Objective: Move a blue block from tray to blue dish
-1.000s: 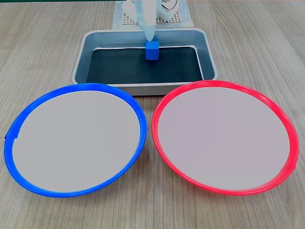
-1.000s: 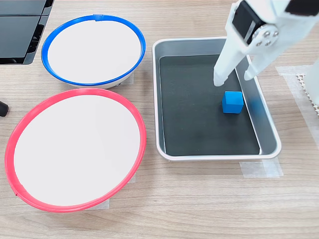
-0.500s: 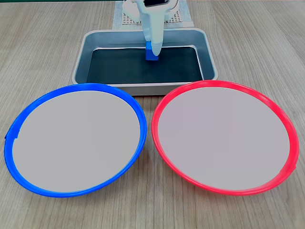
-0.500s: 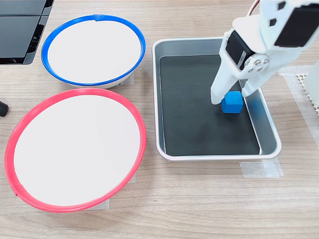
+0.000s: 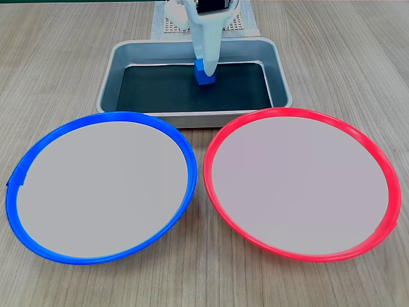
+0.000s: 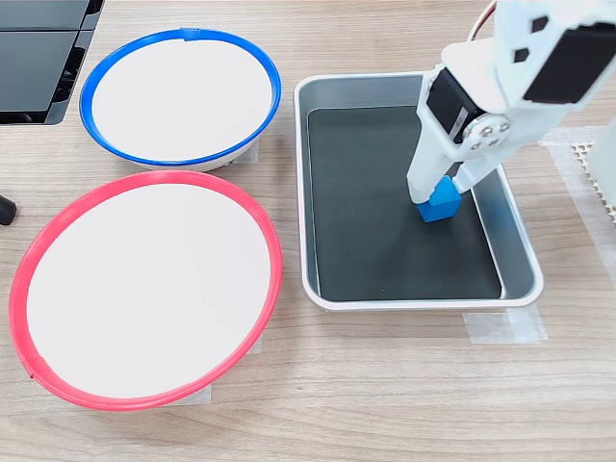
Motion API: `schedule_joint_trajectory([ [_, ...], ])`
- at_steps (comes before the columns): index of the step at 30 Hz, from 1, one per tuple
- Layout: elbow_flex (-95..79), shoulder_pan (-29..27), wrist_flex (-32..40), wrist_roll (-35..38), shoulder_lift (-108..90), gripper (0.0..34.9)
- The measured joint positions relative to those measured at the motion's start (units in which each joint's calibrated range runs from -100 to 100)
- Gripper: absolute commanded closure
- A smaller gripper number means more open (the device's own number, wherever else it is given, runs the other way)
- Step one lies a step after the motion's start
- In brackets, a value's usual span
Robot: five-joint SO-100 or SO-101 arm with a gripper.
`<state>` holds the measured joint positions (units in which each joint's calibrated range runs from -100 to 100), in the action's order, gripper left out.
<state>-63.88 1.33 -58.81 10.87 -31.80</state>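
The blue block (image 6: 441,205) sits on the dark base of the silver tray (image 6: 414,300), toward the second exterior view's right wall, slightly turned. My white gripper (image 6: 440,191) reaches down into the tray with a finger pressed against each side of the block. In the first exterior view the gripper (image 5: 206,69) covers the top of the block (image 5: 204,78) near the far wall of the tray (image 5: 192,118). The blue dish (image 5: 121,116) lies bare at the first exterior view's front left, and at the upper left as the blue dish (image 6: 274,89) in the second exterior view.
A red-rimmed plate (image 5: 300,112) of the same size lies beside the blue dish, also bare, seen as the red-rimmed plate (image 6: 144,179) below it. Black equipment (image 6: 38,58) sits at the second exterior view's top left. A white mesh mat (image 5: 167,25) lies behind the tray.
The gripper has come down from above the block and its fingers have drawn together around it. The block has shifted a little to the second exterior view's left and turned.
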Motion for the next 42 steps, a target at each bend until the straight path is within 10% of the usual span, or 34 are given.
schedule_joint_trajectory([
  [15, 32.7, -3.9, -13.3, 0.8, 6.4, 34.7],
  [22, 62.6, -12.7, -3.8, 1.7, 30.2, 34.1],
  [32, 63.8, -15.1, 23.2, 6.4, 51.5, 12.5],
  [36, 60.5, -14.3, 27.2, 6.6, 50.7, 16.3],
  [39, 52.5, -13.2, 31.8, 4.4, 43.9, 34.6],
  [42, 42.5, -12.2, 36.5, -0.1, 34.1, 34.7],
])
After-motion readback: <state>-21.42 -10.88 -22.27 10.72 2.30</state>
